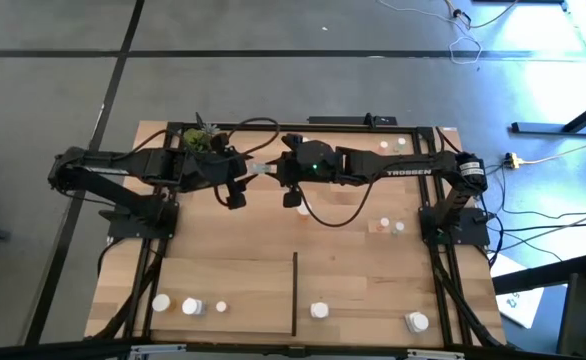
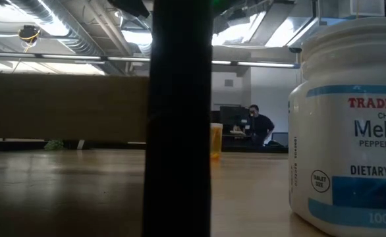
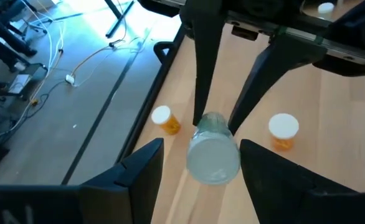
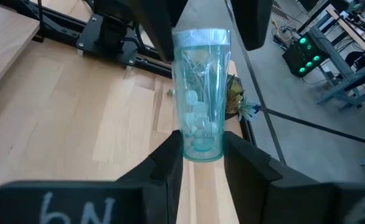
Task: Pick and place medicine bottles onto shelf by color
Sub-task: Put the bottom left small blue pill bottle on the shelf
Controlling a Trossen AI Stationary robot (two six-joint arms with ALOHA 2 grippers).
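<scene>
- Right gripper (image 4: pixel 202 149): fingers narrow and pressed on both sides of the base of a clear teal bottle (image 4: pixel 201 87). It looks like the one carrying the load.
- Left gripper (image 3: pixel 201 155): fingers spread either side of the same bottle's cap end. Bare wood shows between one finger (image 3: pixel 146 167) and the bottle, so it reads as not clamped.
- Key relation: the bottle hangs in the air between the two grippers, which face each other over the back middle of the table (image 1: pixel 223 260). Its long axis runs along the line joining them, cap toward the left arm and base toward the right. Neither arm is nearer, since both are at it.
- Judgement: this is a hand-over point. The next move depends on which pair of fingers bears the bottle when the other backs off along that axis.
- Shelf (image 1: pixel 353 290): the raised board at the front left, ending at the divider (image 1: pixel 294 290). Capped bottles stand on both sides of it, e.g. (image 1: pixel 192 306) and (image 1: pixel 416 322).
- More loose bottles (image 1: pixel 391 225) sit near the right arm's base.
- Views: only the wrist views show the finger contact. The left wrist view also catches two orange bottles (image 3: pixel 165 119) (image 3: pixel 283 129) below.
- The high view gives only the arms' line-up.
- The low view misses the grippers, being blocked by a dark post (image 2: pixel 178 118) and a large white bottle (image 2: pixel 351 131).
</scene>
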